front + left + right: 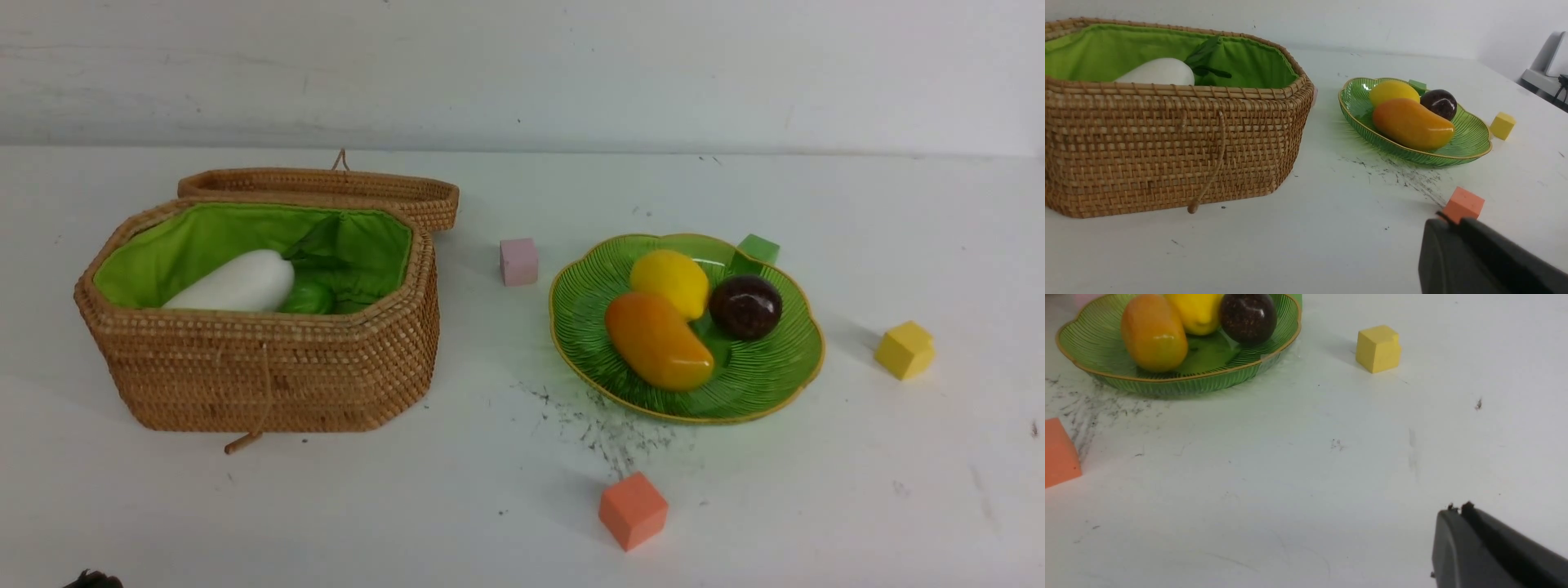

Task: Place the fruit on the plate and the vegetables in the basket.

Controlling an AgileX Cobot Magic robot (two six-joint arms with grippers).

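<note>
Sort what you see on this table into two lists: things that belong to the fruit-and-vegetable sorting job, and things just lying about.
Job items: lemon, mango and mangosteen on the plate; white radish and a green vegetable in the basket.

Lying about: pink cube, green cube, yellow cube, orange cube.

I see my left gripper (1447,222) and right gripper (1457,510) each with fingers pressed together, well above the table, holding nothing; the front view shows neither arm.
</note>
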